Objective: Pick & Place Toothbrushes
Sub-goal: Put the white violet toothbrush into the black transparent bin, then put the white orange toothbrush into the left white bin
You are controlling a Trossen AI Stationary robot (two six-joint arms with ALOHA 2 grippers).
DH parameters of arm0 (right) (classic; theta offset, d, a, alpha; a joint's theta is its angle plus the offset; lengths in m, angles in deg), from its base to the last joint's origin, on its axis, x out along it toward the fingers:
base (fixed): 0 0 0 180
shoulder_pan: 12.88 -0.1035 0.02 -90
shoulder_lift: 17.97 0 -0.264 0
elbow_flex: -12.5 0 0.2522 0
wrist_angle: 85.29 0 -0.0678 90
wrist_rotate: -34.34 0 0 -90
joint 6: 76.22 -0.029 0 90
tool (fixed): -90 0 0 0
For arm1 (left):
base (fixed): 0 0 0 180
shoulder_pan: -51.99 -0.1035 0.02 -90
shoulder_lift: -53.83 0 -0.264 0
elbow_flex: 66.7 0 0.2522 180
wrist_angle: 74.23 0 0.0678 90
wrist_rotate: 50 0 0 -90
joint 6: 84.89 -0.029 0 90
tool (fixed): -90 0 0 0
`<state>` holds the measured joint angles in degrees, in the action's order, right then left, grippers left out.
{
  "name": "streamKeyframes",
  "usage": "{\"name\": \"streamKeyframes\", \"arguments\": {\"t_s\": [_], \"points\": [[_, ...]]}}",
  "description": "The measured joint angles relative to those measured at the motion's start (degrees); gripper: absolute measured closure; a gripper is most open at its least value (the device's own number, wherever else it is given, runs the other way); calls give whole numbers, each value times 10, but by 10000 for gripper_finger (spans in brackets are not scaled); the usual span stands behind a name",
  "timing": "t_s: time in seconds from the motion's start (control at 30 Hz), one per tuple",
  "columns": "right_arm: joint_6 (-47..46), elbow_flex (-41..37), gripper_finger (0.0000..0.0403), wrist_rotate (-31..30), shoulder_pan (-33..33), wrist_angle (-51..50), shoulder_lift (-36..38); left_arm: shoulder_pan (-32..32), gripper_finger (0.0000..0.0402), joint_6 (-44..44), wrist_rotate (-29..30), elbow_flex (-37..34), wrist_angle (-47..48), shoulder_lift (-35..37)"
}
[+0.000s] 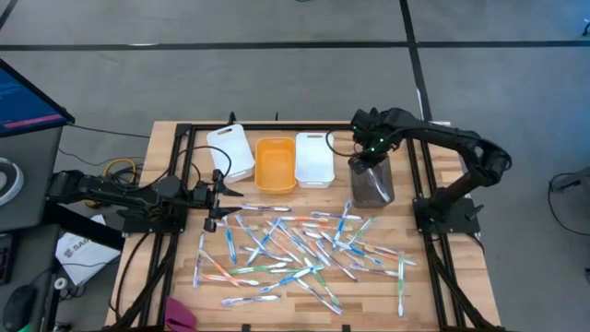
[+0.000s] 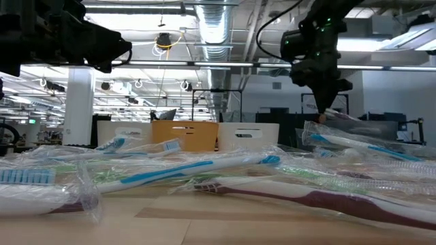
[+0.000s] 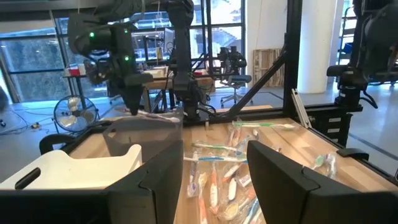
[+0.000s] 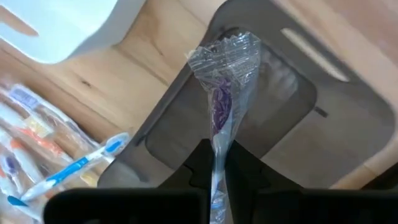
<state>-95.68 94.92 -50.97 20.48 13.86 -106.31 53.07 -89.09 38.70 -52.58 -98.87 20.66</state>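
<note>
The right gripper [image 4: 217, 163] hangs directly over the smoky translucent bin [image 1: 372, 183], its fingers pinched tight on a plastic-wrapped purple toothbrush [image 4: 219, 106]. The brush lies nearly level in the fingertips above the bin's open mouth, wrapper crinkled at its far end. With that level hold, the brush would go into the bin lying flat, not end-first. My read is that this is the drop stage of one placement, with release the only thing left to do.

Beyond the gripper, off to one side of the bin it hovers over, sit three more bins in a row: a white one [image 1: 314, 159] nearest, then an orange one [image 1: 275, 164], then another white one [image 1: 230, 150] tilted at the far end. On the table in front of the bins, well apart from the right gripper, the remaining toothbrushes [image 1: 304, 254] lie scattered and overlapping, mostly blue and white, some green or orange, each in clear wrap. Most of the job is still ahead, judging by that heap.

The left gripper [image 1: 221, 197] waits above the back left corner of the pile, fingers parted and holding nothing, lined up level with the table as if ready for the next pick.
</note>
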Motion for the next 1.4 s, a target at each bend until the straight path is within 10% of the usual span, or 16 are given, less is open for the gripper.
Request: {"name": "streamKeyframes", "arguments": {"t_s": [0.77,1.4], "points": [[4,10,327,1,-3,-26,-132,0,230,1,0,0,0,0],[-76,141,221,-2,-45,-204,-20,0,230,0,0,0,-1,0]]}}
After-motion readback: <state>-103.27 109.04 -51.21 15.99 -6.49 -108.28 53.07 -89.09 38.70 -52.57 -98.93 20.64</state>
